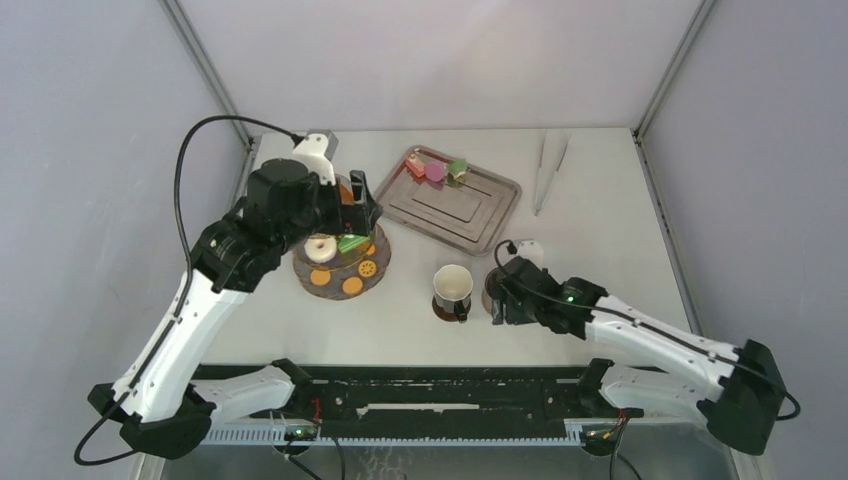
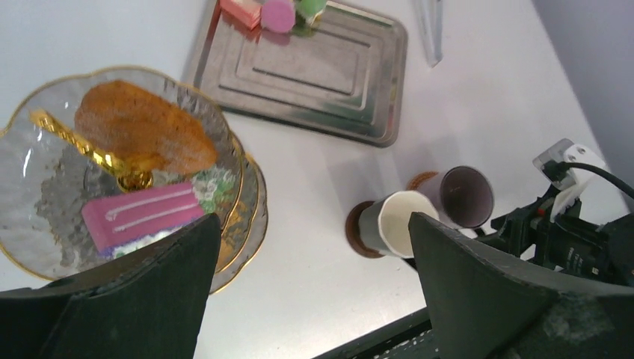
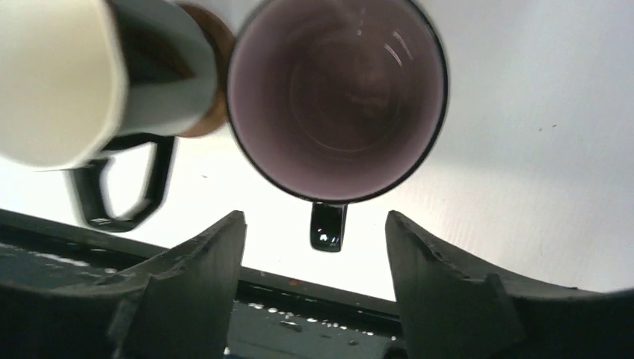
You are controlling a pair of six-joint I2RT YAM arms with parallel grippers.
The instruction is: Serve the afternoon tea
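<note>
1. Our left hand (image 1: 356,206) hangs over the three-tier glass stand (image 2: 248,196) at the left of the worktop (image 1: 600,230). Its fingers are spread wide and it has nothing in it.
2. In the left wrist view the top tier carries a pink cake (image 2: 142,215) and a large orange cookie (image 2: 142,127), one on each side of the gold pole (image 2: 82,146).
3. From above, a white ring donut (image 1: 320,249) and a green cake (image 1: 351,243) lie on a lower tier. Smaller orange cookies (image 1: 352,285) sit along the near rim of the bottom tier.
4. Three more small cakes (image 1: 435,170) lie in the far corner of the steel tray (image 1: 455,210), just right of the stand. The tongs (image 1: 548,170) lie well apart, farther right.
5. The white cup (image 1: 452,288) stands on a brown coaster (image 2: 355,232) near the middle of the worktop.
6. The purple cup (image 3: 336,97) stands just beside it on the right, on its own coaster (image 2: 420,179).
7. Our right hand (image 3: 314,221) is released. Its fingers are parted, with the purple cup's handle (image 3: 327,228) between them, touching neither.
</note>
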